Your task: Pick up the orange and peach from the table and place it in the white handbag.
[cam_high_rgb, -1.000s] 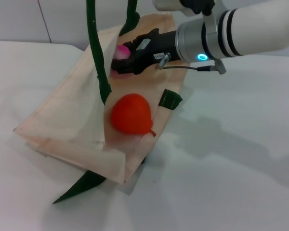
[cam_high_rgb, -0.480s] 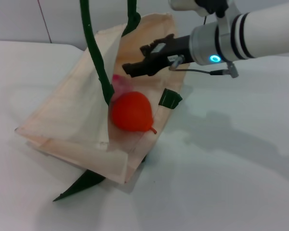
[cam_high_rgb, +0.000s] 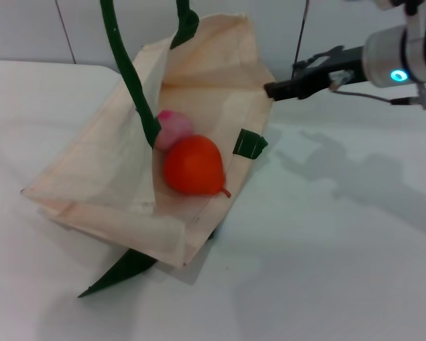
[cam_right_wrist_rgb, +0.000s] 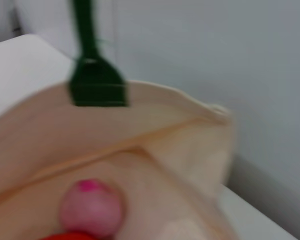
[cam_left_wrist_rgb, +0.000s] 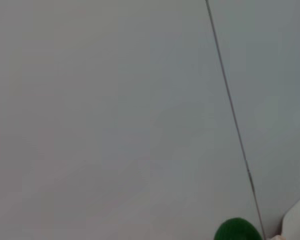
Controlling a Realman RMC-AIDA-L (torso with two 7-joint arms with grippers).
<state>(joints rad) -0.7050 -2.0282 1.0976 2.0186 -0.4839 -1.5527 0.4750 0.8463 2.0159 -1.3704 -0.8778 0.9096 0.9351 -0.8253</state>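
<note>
While the white handbag (cam_high_rgb: 199,85) lies open on the tabletop (cam_high_rgb: 341,270), its dark green handle (cam_high_rgb: 128,71) crosses in front of the pale pink peach (cam_high_rgb: 175,126), which touches the orange-red orange (cam_high_rgb: 192,165) inside. Beside the bag's rim hovers the right gripper (cam_high_rgb: 284,87), released and empty.

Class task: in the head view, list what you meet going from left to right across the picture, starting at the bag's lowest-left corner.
white handbag → peach → orange → green strap tab → right gripper, off the bag's right edge and above the table.
</note>
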